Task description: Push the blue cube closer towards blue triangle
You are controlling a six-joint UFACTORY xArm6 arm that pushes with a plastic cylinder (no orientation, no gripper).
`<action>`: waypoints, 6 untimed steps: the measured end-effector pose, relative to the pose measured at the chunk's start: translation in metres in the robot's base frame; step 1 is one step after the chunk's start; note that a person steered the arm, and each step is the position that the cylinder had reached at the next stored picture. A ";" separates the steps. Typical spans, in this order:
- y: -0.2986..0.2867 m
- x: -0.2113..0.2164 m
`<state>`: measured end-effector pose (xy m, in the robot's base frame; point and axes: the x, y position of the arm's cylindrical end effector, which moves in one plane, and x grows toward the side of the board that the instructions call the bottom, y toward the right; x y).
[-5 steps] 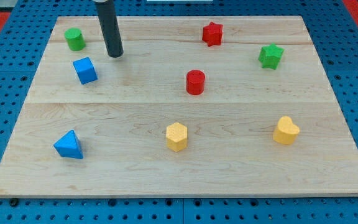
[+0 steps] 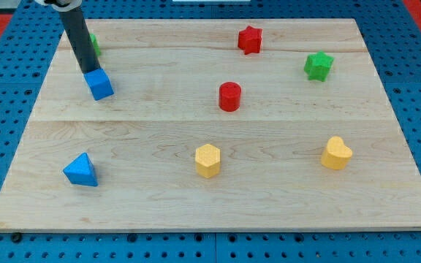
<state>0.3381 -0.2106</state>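
My tip [image 2: 91, 71] touches the blue cube [image 2: 100, 84] at its 11 o'clock edge, with the blue triangle [image 2: 80, 171] well apart at the cube's 6 o'clock on the board [image 2: 152, 131].

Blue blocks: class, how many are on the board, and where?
2. The blue cube sits at the view's upper left, just below my tip; the blue triangle lies lower left. None seem hidden.

Blue cube [image 2: 100, 84], blue triangle [image 2: 80, 170], red cylinder [image 2: 229, 96], pale wood board [image 2: 269, 190]
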 end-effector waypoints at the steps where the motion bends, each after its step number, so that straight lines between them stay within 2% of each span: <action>1: 0.023 0.032; 2: 0.046 0.038; 6: 0.052 0.159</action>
